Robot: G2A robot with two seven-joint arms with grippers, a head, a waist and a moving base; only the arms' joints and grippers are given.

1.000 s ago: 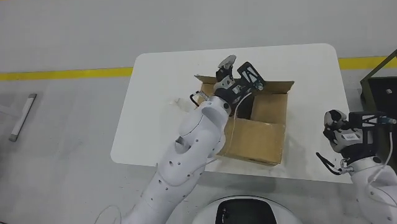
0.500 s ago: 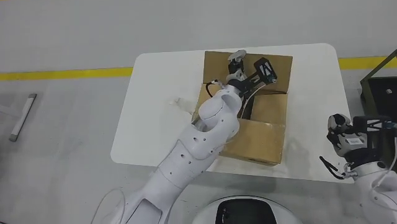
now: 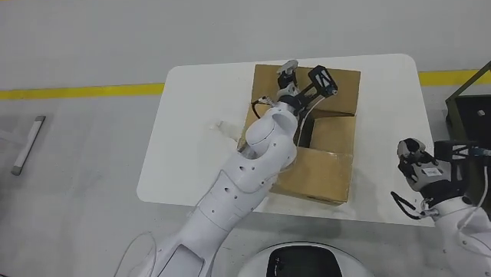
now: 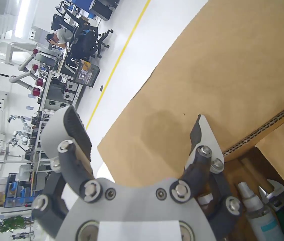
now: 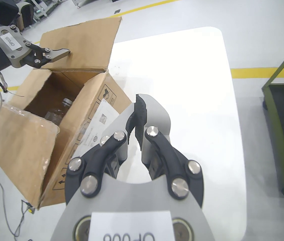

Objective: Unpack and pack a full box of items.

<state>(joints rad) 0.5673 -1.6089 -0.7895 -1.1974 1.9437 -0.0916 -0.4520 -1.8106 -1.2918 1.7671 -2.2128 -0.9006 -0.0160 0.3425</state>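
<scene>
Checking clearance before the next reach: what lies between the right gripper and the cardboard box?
Nothing but bare tabletop. In the top view, only the white table lies between the shut right gripper and the cardboard box.

The top view looks down on the table [image 3: 192,123]; both wrist views face forward, all sharing the box [image 3: 318,173].

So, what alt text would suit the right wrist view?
An open cardboard box sits on a white table, with the left gripper at its far flap. In the foreground, the right gripper hangs shut over the table beside the box.
</scene>
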